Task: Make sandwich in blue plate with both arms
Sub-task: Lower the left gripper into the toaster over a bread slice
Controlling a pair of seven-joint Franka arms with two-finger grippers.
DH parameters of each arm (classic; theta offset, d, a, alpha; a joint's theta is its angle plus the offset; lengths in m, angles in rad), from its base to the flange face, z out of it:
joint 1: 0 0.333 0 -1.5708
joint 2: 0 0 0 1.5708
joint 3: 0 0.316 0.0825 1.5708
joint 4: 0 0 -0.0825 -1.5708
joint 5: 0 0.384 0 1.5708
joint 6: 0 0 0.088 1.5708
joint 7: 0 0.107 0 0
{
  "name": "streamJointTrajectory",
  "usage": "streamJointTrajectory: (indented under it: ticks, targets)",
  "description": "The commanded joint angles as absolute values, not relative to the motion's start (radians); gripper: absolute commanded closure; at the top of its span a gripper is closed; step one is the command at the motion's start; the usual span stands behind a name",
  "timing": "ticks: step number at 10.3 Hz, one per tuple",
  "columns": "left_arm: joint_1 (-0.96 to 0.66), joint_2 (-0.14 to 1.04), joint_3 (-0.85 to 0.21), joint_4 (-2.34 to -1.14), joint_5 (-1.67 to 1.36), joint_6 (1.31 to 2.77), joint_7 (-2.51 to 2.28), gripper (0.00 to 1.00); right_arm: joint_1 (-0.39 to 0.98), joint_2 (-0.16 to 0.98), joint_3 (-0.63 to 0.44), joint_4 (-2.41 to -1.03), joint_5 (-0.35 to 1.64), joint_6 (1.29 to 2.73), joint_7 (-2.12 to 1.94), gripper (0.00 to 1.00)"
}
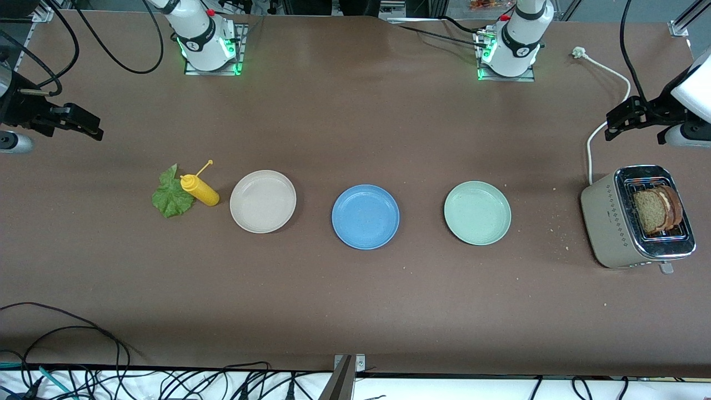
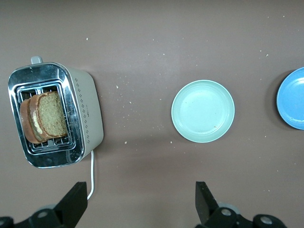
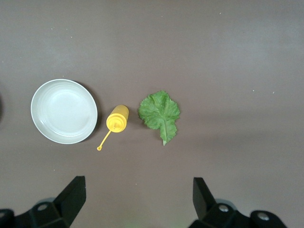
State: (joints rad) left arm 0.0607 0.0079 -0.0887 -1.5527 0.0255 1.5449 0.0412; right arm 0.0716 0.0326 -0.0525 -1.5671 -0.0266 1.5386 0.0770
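The blue plate (image 1: 365,216) (image 2: 293,99) lies empty mid-table, between a beige and a pale green plate. Two brown bread slices (image 1: 658,208) (image 2: 45,116) stand in the toaster (image 1: 611,222) (image 2: 88,114) at the left arm's end. A green lettuce leaf (image 1: 172,194) (image 3: 160,114) lies flat at the right arm's end. My left gripper (image 1: 611,125) (image 2: 141,204) hangs open and empty over bare table and the toaster's cord. Over bare table at the other end, my right gripper (image 1: 99,128) (image 3: 138,202) is open too, holding nothing.
A yellow squeeze bottle (image 1: 200,190) (image 3: 118,118) lies on its side between the lettuce and the beige plate (image 1: 263,201) (image 3: 64,111). The pale green plate (image 1: 477,213) (image 2: 203,111) sits between the blue plate and the toaster. A white power cord (image 1: 605,78) runs from the toaster toward the left arm's base. Crumbs dot the table near the toaster.
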Motion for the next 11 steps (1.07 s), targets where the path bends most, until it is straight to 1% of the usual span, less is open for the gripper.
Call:
streamJointTrajectory:
  ticks: [1, 9, 11]
  targets:
    - [0.066, -0.002, -0.092, -1.551, 0.048, 1.543, 0.051, 0.0, 0.071, 0.031, -0.049, -1.545, -0.023, 1.506, 0.078, 0.0]
    - [0.089, 0.017, -0.086, -1.551, 0.054, 1.561, 0.049, 0.0, 0.072, 0.029, -0.049, -1.545, -0.023, 1.506, 0.078, 0.0]
    - [0.127, 0.09, -0.084, -1.551, 0.078, 1.646, 0.051, 0.0, 0.072, 0.029, -0.049, -1.545, -0.023, 1.506, 0.078, 0.0]
